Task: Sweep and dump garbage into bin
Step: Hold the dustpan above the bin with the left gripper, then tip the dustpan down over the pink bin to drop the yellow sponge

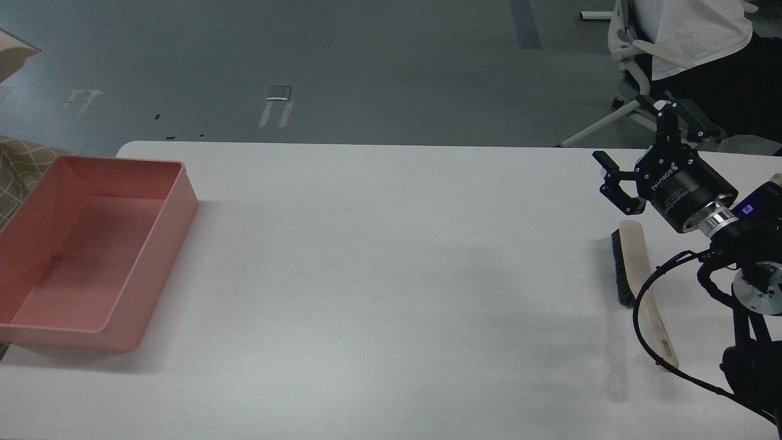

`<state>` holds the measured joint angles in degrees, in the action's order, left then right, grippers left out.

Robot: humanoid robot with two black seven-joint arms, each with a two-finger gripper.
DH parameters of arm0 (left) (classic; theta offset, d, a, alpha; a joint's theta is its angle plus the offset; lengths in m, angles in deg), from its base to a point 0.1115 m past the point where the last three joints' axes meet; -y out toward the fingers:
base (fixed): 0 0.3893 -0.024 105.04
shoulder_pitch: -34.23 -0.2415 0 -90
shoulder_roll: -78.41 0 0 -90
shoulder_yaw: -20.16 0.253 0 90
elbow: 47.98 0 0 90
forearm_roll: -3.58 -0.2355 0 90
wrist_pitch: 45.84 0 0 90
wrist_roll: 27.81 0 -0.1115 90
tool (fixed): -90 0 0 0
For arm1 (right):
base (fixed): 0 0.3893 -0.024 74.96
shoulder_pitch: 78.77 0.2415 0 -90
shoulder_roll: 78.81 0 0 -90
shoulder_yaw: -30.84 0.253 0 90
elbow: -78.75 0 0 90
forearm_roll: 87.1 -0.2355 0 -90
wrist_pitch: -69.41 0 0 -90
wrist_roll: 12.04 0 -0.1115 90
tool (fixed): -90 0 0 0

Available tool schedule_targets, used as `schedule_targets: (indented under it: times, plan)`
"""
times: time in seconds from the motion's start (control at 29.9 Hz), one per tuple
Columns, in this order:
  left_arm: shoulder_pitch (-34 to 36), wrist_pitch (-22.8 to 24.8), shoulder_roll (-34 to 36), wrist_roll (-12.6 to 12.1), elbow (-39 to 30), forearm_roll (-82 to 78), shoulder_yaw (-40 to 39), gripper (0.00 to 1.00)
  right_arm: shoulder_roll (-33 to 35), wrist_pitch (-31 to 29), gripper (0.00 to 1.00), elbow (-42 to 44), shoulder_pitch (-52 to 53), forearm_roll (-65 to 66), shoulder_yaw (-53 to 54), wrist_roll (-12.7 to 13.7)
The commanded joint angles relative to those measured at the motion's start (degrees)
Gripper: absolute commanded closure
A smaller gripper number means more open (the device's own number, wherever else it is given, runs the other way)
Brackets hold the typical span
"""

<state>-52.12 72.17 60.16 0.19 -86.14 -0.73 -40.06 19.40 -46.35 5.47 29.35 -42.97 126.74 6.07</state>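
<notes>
The pink bin (162, 229) sits on the white table (391, 275) at the left edge, and its inside shows nothing in it. The garbage scraps are not in view. My right gripper (635, 137) is open and empty, hovering above the far end of the beige brush (635, 263), which lies on the table at the right with its black bristles facing left. A corner of the beige dustpan (11, 54) shows at the top left, high above the bin. My left gripper is out of view.
A seated person on a white office chair (635, 55) is beyond the table's far right corner. A tan patterned surface (18, 174) lies left of the bin. My right arm's cables (647, 305) hang over the brush handle.
</notes>
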Motion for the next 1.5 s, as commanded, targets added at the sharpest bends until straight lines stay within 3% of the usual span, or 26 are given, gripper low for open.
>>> schedule_targets:
  times: [0.0, 0.57, 0.87, 1.24, 1.47]
  plan:
    - [0.0, 0.0, 0.3, 0.0, 2.1, -0.3, -0.1, 0.80, 0.1, 0.0, 0.00, 0.1, -0.2, 0.0, 0.1, 0.0]
    - [-0.1, 0.0, 3.6, 0.0, 1.9, -10.3, 0.5, 0.79, -0.1, 0.0, 0.00, 0.1, -0.3, 0.0, 0.1, 0.0]
    - [3.7, 0.0, 5.4, 0.0, 0.5, -19.4, 0.1, 0.79, 0.0, -0.1, 0.00, 0.1, -0.3, 0.0, 0.0, 0.0]
    - [6.1, 0.0, 7.0, 0.0, -7.8, -29.3, 0.0, 0.79, 0.0, 0.0, 0.00, 0.2, -0.3, 0.0, 0.1, -0.8]
    - [6.3, 0.0, 6.9, 0.0, -8.2, -32.2, 0.8, 0.78, 0.0, 0.0, 0.00, 0.3, -0.7, 0.0, 0.5, -0.8]
